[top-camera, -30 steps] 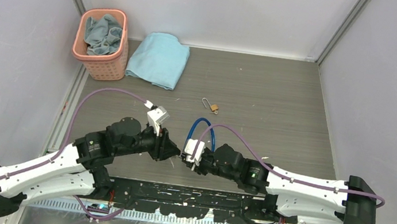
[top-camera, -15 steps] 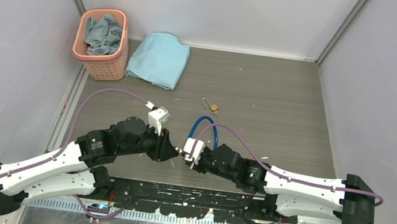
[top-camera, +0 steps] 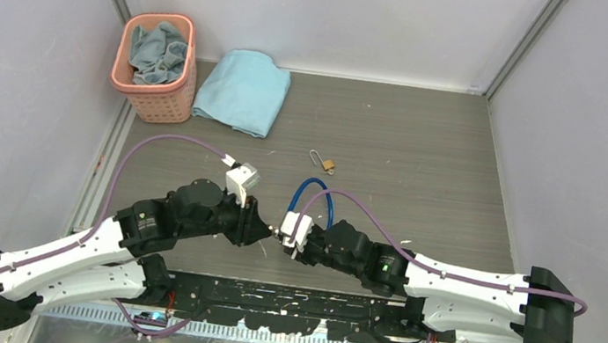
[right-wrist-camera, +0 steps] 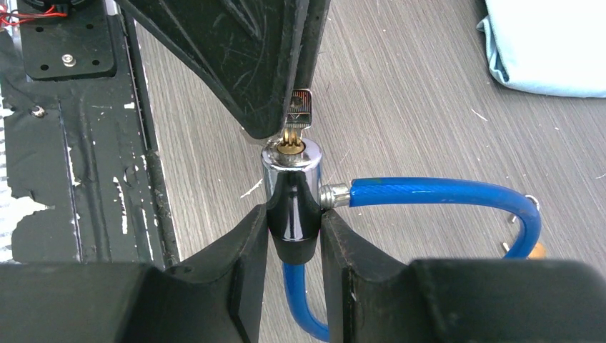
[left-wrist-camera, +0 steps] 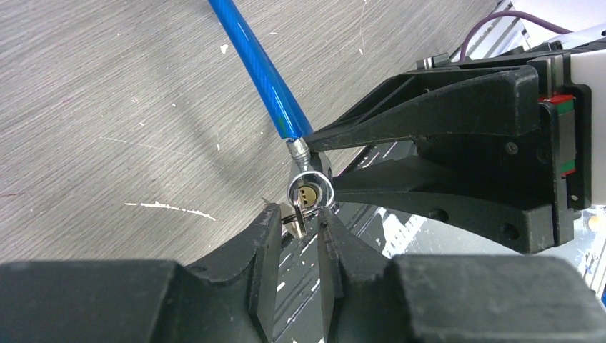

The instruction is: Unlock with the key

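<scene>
My right gripper (right-wrist-camera: 293, 221) is shut on the black and chrome lock body (right-wrist-camera: 291, 187) of the blue cable (right-wrist-camera: 443, 193) and holds it off the table. My left gripper (left-wrist-camera: 299, 218) is shut on the small silvery key (left-wrist-camera: 303, 214), with the key head pinched at its fingertips. The key (right-wrist-camera: 299, 108) stands at the lock's brass keyway (left-wrist-camera: 309, 191), its blade tip in the slot. In the top view the two grippers meet tip to tip, left (top-camera: 268, 232) and right (top-camera: 284, 229), near the front middle of the table.
A small brass padlock (top-camera: 327, 166) lies on the table beyond the blue cable loop (top-camera: 308, 192). A folded light blue towel (top-camera: 245, 88) and a pink basket (top-camera: 156, 54) with cloth stand at the back left. The black base rail (top-camera: 292, 299) runs along the near edge.
The two grippers have shifted slightly, with the key at the lock's keyway. The left wrist has turned a little.
</scene>
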